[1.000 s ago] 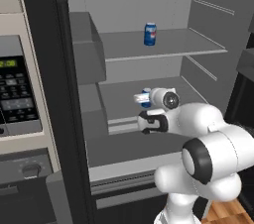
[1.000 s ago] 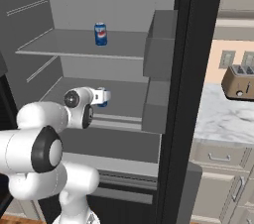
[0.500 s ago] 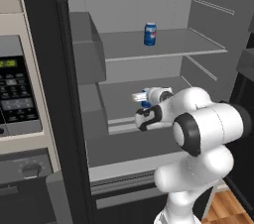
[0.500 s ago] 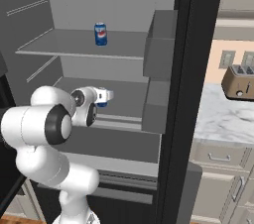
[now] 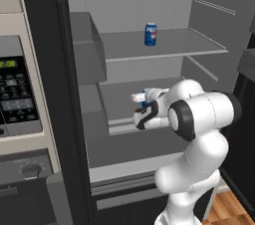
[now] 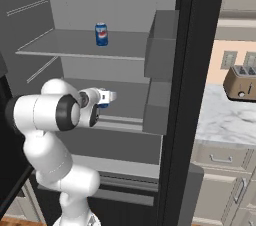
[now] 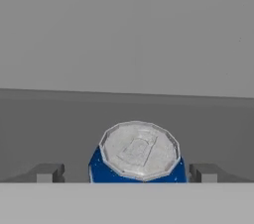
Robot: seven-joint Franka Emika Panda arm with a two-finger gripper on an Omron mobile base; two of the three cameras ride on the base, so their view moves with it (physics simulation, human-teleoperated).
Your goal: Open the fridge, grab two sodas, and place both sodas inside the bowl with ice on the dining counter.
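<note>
Fridge standing open; gripper reaching over the lower shelf, jaws spread wide either side of one soda can, not yet pinching. Second can upright on upper shelf.

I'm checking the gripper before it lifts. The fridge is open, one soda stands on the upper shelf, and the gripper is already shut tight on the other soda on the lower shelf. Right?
Not quite. In the hand view the gripper is open: its fingertips stand clear on either side of the lower soda. The rest holds: the fridge is open and the other soda stands on the upper shelf.
</note>
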